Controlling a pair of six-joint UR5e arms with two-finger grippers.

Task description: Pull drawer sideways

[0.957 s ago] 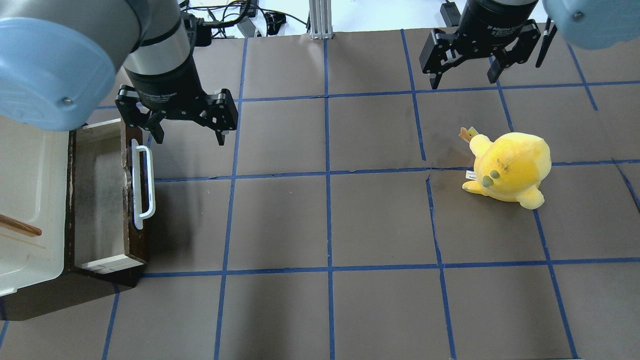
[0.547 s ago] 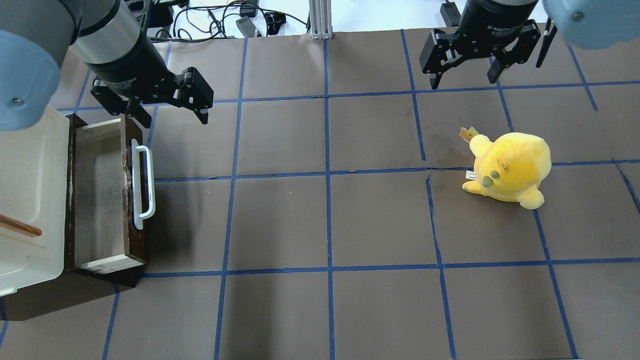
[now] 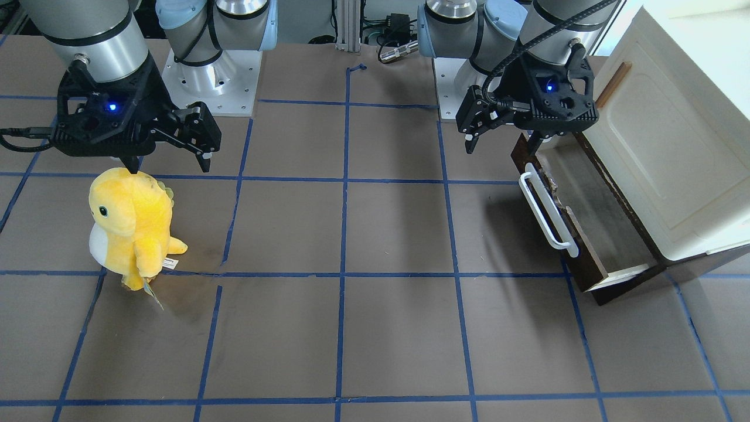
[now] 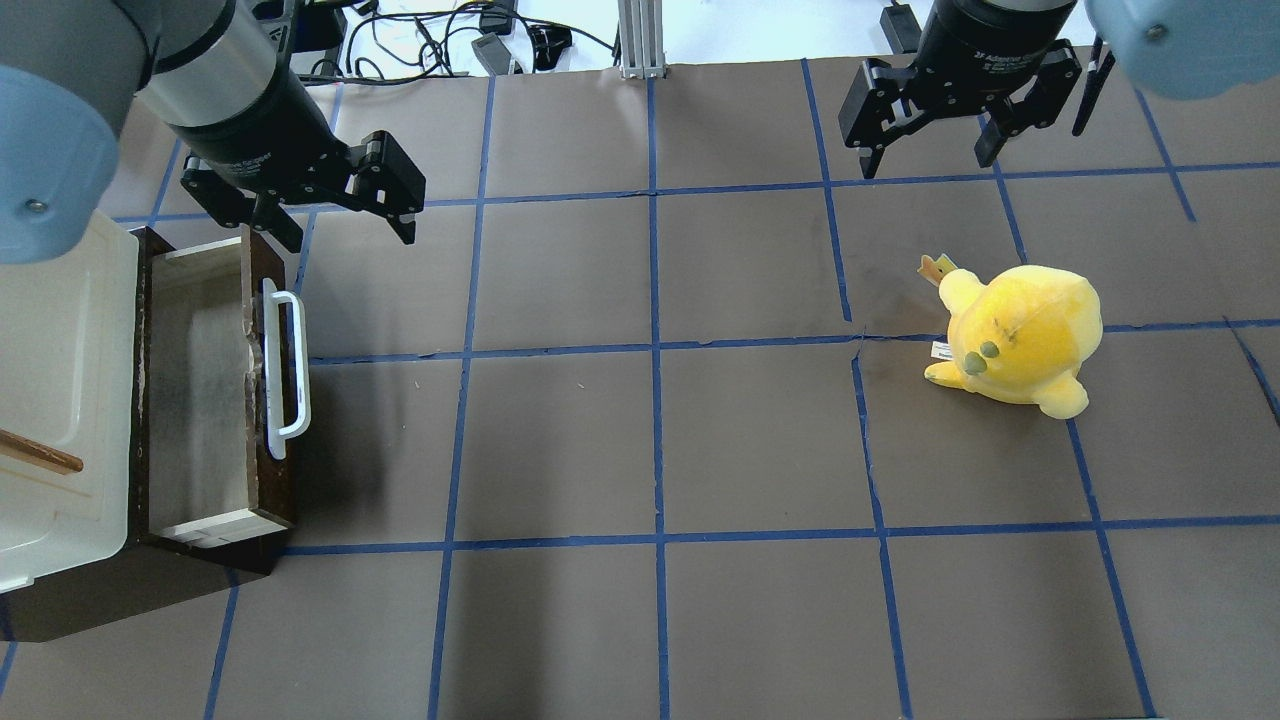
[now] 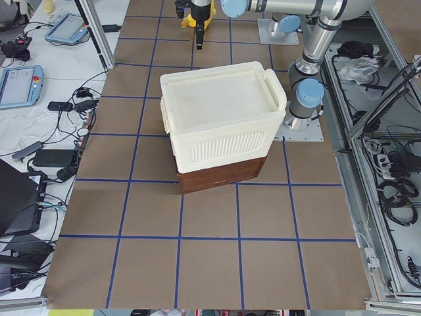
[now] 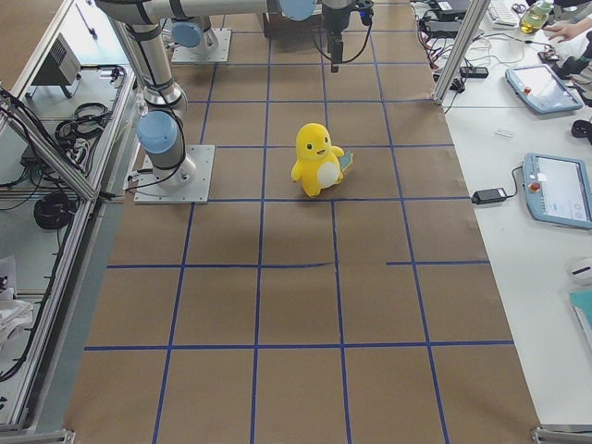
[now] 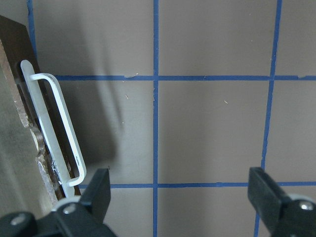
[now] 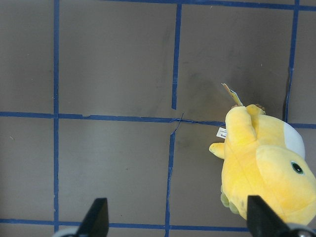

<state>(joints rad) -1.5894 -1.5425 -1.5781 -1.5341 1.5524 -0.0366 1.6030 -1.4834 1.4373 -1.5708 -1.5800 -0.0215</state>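
Hovering over the brown paper table w/ blue tape grid (image 4: 650, 440), the left gripper (image 4: 350, 240) has its jaws spread wide & holds nothing. In the left wrist view, bare table lies betw. the two fingers. Well below one finger, outside the jaws, is the end of the long white bar handle (image 4: 290, 370). The finger is well above that end and has no grip on it; they don't touch. The handle sits on the front of the dark brown wooden drawer (image 4: 195, 380), which stands pulled out sideways from under the cream panelled plastic cabinet (image 4: 50, 350), w/ its pale interior open to view. A small wooden handle (image 4: 40, 452) shows on the cabinet, further from the jaws. Well apart, across the table, the right gripper (image 4: 925, 165) hangs above the table w/ jaws also wide & empty. In the right wrist view, only taped table shows betw. its fingers. A yellow plush dinosaur toy (image 4: 1020, 335) stands upright ahead of the right jaws, offset to one side & outside them.
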